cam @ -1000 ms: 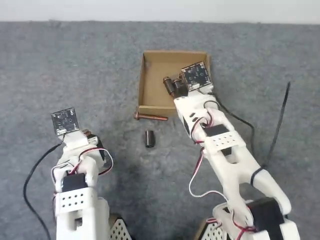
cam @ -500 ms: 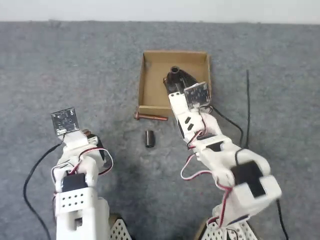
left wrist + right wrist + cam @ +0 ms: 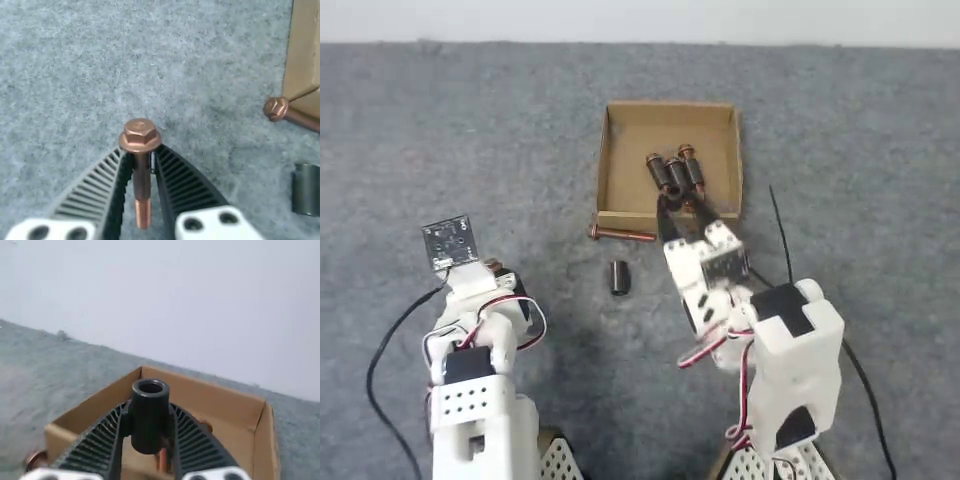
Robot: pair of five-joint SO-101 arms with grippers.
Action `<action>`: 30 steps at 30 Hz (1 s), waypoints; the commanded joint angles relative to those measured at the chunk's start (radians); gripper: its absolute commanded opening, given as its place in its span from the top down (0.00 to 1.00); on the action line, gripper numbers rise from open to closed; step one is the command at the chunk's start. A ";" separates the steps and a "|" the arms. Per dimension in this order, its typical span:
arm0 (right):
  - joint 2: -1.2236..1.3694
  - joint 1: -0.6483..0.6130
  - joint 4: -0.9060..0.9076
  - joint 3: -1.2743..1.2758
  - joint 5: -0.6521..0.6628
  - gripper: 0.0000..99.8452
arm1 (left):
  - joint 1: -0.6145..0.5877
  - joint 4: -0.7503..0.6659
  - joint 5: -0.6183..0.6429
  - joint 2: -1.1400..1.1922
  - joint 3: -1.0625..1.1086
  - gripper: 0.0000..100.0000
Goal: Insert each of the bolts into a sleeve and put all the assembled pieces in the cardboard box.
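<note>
Cardboard box sits on the grey carpet in the high view, with joined pieces lying inside it. A loose bolt lies just beside the box's near wall. A loose sleeve sits a bit closer to the arms. The right gripper is at that near wall.

In the left wrist view, the left gripper pinches a copper bolt just under its head.

In the right wrist view, the right gripper pinches a black sleeve, hole up, with the box behind it.
</note>
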 commanded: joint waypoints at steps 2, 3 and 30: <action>-0.081 -0.030 -0.097 0.161 0.012 0.99 | -0.006 -0.031 -0.009 -0.035 -0.015 0.99; -0.079 -0.035 -0.102 0.187 0.012 0.99 | -0.006 -0.031 -0.009 -0.035 -0.015 0.99; -0.077 -0.084 -0.140 0.311 0.012 0.99 | 0.278 -0.489 -0.003 -0.037 -0.050 0.99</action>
